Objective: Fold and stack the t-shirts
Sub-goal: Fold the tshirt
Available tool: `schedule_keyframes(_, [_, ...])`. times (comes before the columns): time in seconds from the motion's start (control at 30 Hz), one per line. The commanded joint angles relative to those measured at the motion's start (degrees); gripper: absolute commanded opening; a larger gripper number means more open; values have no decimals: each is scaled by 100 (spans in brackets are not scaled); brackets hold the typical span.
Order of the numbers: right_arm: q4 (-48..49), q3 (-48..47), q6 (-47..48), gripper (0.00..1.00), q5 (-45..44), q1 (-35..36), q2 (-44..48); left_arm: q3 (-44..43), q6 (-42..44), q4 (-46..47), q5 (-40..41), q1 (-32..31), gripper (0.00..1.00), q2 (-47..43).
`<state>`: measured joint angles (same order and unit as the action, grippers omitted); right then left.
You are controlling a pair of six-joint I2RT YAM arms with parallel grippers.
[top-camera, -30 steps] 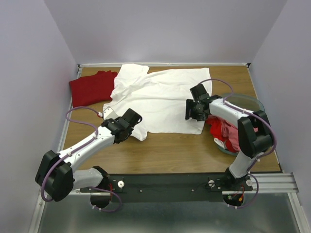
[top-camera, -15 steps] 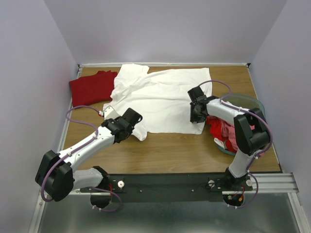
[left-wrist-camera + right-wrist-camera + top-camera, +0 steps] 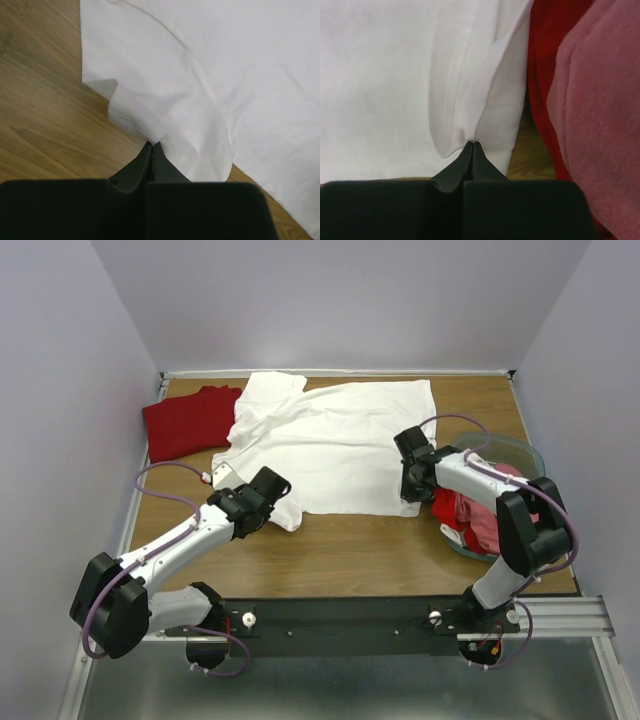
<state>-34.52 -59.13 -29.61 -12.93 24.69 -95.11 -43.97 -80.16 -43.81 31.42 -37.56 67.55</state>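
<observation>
Now the right gripper [image 3: 471, 144] has closed on a hem corner of the white t-shirt [image 3: 330, 440], centre right in the overhead view; a second ago its jaws stood apart. The left gripper [image 3: 152, 144] stays pinched on the opposite near corner. With both corners held, the fold can probably begin. The shirt lies spread and lightly wrinkled mid-table, and the dark red t-shirt [image 3: 190, 420] sits upper left.

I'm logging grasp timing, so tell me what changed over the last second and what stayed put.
The right tool shifted slightly right onto the near right corner of the white t-shirt and closed on its hem. The left tool stays shut on the near left corner; the dark red t-shirt and teal bin have not moved.
</observation>
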Motion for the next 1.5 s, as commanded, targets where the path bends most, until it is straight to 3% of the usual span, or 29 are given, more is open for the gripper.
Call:
schedule_keyframes(0.0, [-213,200,-221,0,-341,19,300,116,-96,-57,242,21,0,-181])
schedule_keyframes(0.23, [-336,455,-177,1,-667,-271,730,143,158,74,216,21,0,-260])
schedule_keyframes(0.4, [-485,578,-19,0,-825,-701,1143,117,1238,803,-47,12,0,-163])
schedule_keyframes(0.57, [-547,658,25,1,-781,-1027,1442,-7,1591,874,-31,12,0,-66])
schedule_keyframes(1.47, [-1548,209,-247,1,-782,-1555,1407,-297,2698,584,-65,3,0,-1147])
